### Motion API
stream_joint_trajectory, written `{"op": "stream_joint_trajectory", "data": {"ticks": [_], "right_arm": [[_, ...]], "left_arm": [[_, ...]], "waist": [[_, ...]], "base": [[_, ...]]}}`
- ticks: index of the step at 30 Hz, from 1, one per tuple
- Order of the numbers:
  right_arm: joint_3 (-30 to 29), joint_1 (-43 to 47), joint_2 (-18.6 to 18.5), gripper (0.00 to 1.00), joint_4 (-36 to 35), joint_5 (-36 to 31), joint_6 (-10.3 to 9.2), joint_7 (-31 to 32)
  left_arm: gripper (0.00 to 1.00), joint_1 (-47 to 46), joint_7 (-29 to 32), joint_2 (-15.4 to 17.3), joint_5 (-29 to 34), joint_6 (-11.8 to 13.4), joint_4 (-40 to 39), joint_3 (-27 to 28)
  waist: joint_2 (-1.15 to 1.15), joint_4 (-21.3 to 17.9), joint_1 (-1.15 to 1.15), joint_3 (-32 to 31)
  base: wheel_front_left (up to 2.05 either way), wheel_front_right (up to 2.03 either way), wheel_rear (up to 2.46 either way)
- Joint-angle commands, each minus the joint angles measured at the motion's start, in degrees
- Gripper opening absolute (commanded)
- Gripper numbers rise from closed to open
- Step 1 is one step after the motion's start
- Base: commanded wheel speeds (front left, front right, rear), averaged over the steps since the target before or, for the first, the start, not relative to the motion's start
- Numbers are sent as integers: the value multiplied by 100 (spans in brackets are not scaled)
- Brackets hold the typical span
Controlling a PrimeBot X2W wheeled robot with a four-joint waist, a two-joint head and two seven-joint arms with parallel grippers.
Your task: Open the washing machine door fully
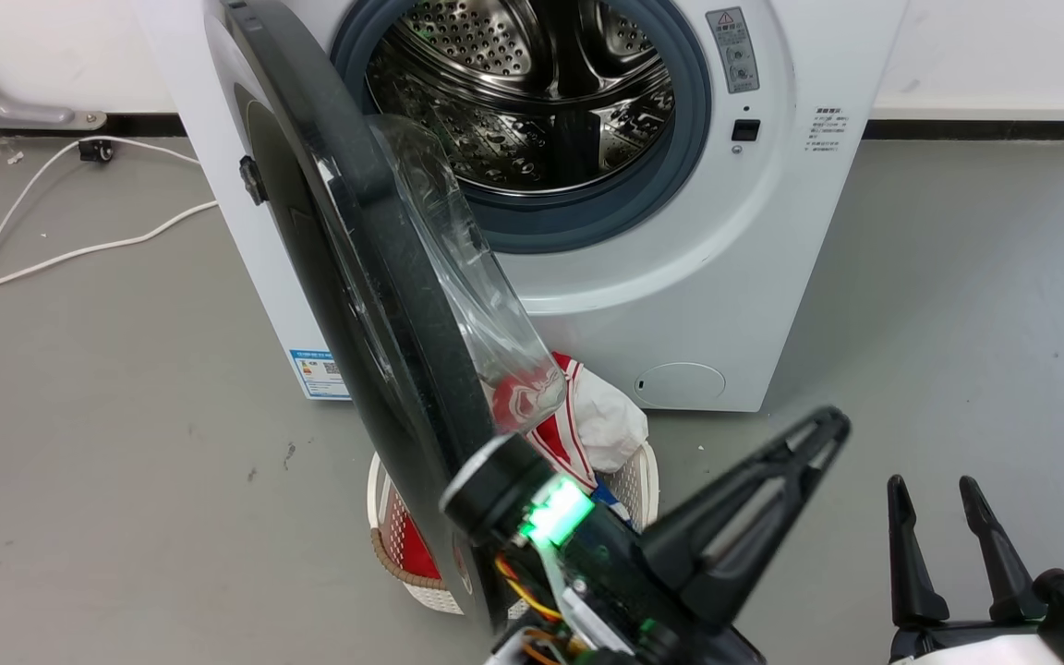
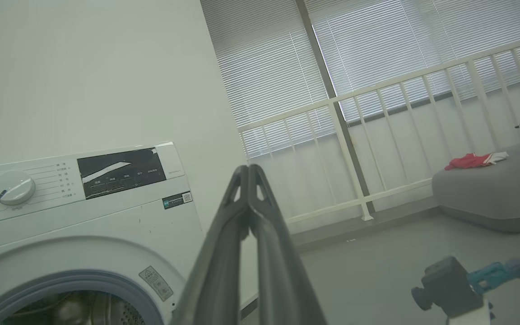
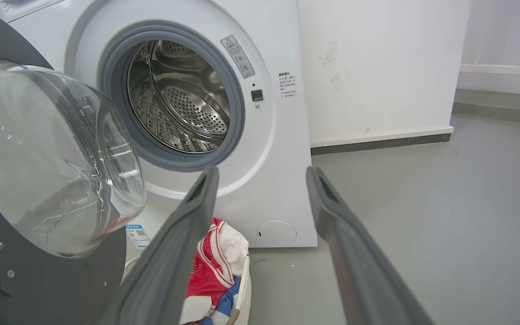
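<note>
The washing machine door [image 1: 347, 305] stands upright and edge-on, swung out from the washing machine [image 1: 735, 277], glass bowl facing the drum. Its lower rim is hidden behind the wrist of the left gripper [image 2: 248, 174], jaws together. The door half covers a laundry basket [image 1: 634, 476]. The right gripper [image 1: 934, 489], jaws apart, hangs over bare floor [image 1: 957, 305] beside the machine.

Washing machine [image 1: 680, 305], top cut off by the upper edge; washing machine door [image 1: 375, 305] hiding the middle part of the laundry basket [image 1: 635, 480]; warning label [image 1: 733, 51], print too small to read.
</note>
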Motion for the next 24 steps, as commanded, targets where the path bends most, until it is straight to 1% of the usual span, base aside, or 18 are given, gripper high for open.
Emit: {"op": "stream_joint_trajectory", "data": {"ticks": [1, 12, 19, 24], "right_arm": [[14, -61, 19, 100, -13, 17, -1, -11], [20, -75, 19, 100, 3, 22, -1, -11], [30, -124, 19, 100, 4, 12, -1, -12], [11, -135, 19, 100, 16, 6, -1, -12]], "left_arm": [[0, -7, -14, -1, -27, -25, 75, -69], [0, 272, -14, -13, -157, -87, 652, -492], [0, 471, -14, 75, -243, -35, 986, -474], [0, 650, -14, 119, -310, 81, 1114, -349]], "waist": [[0, -4, 0, 6], [0, 9, 0, 72], [0, 23, 0, 135], [0, 43, 0, 173]], "base": [[0, 0, 0], [0, 0, 0], [0, 0, 0], [0, 0, 0]]}}
